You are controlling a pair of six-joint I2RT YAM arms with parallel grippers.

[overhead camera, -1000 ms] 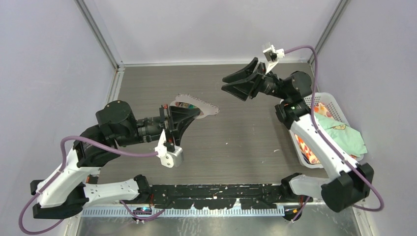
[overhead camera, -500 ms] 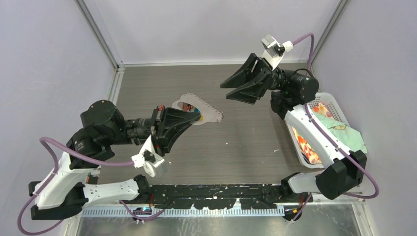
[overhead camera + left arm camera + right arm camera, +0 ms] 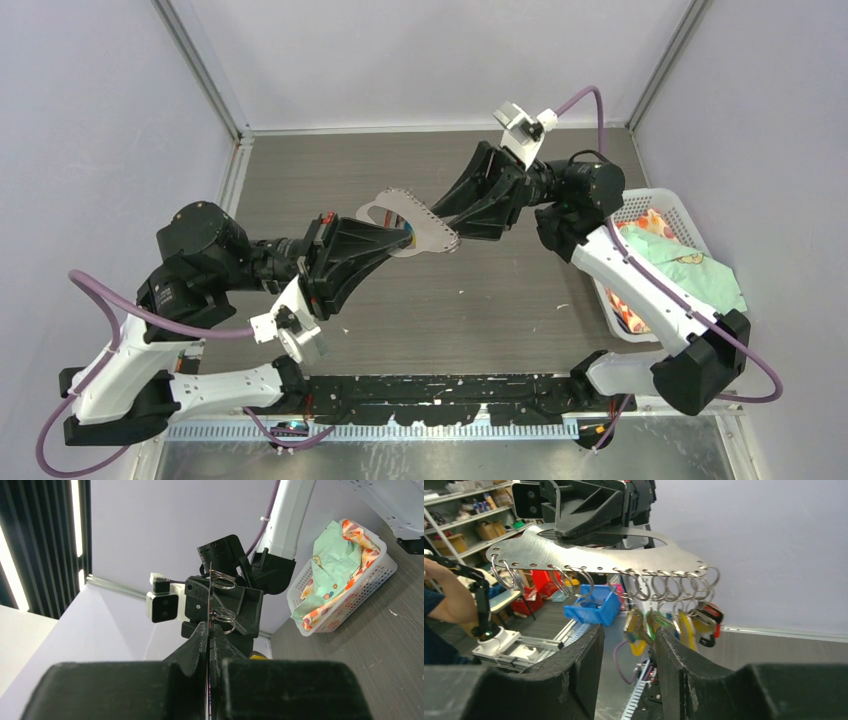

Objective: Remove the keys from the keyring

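L jaws clamped on keyring (image 3: 599,555), R jaws part open, near hanging keys (image 3: 684,625)

The table (image 3: 500,290) is dark grey with wood lines. 1 white basket (image 3: 352,605) sits on its right side, full of bright cloths (image 3: 335,560). Tiny white bits (image 3: 561,306) lie on it too.
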